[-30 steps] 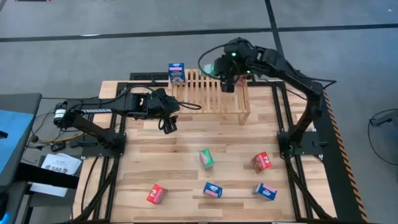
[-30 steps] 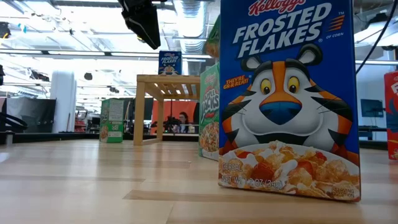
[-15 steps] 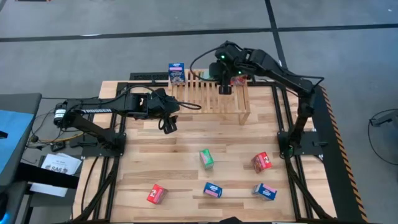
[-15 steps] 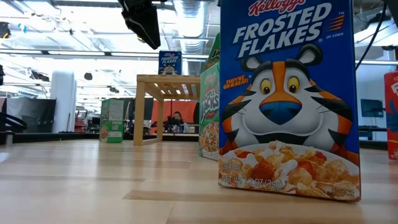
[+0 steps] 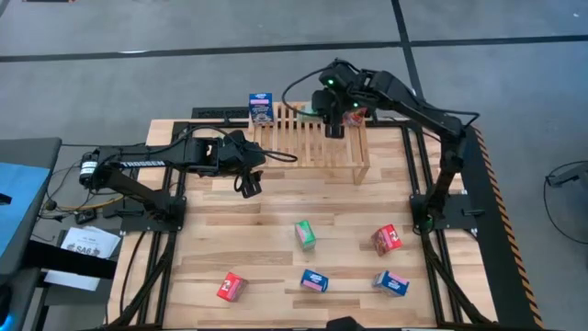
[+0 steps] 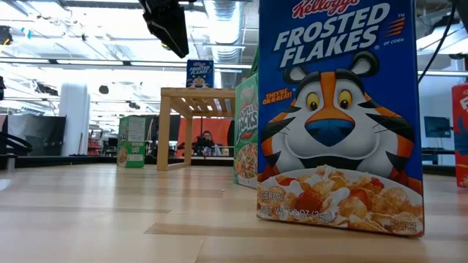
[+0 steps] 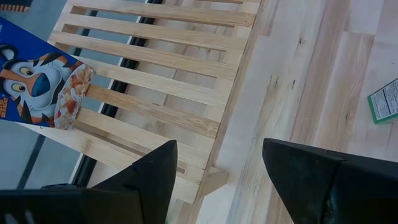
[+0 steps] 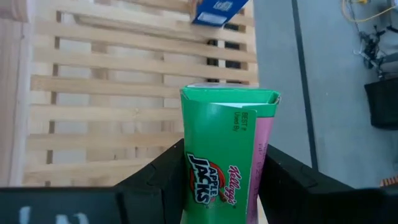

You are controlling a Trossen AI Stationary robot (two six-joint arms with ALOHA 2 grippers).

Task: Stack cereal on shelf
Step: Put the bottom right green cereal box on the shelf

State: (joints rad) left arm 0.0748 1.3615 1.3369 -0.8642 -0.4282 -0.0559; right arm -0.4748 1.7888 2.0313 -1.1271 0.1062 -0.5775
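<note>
Right now we see the right gripper [image 5: 334, 129] reaching over the far side of the shelf [image 5: 317, 147], its fingers [image 8: 155, 180] clamped on either side of a green cereal box [image 8: 227, 165], and the right wrist view shows that box upright between them above the wooden slats. At the shelf's far left corner stands a blue cereal box [image 5: 261, 108], which the left wrist view catches too, its tiger front lying over the slats at the edge of the frame. Over on the other side, the left gripper [image 5: 250, 184] hangs just off the shelf's left end, above bare table [image 5: 248, 244], and we can see its two dark fingers [image 7: 311, 171] spread well apart with nothing between them. Down the near half of the table the loose boxes are scattered: a green box [image 5: 305, 233] near the middle, a red box [image 5: 387, 239] to its right, a blue box [image 5: 314, 280] nearer the front edge, another blue box [image 5: 391, 282] further right, and a red box [image 5: 231, 287] at the front left. From table height a blue box fills much of the frame, a green one stands close behind it, and what looks to us like another green box [image 6: 131, 141] stands beside the shelf's leg, though it is small and hard to read.
</note>
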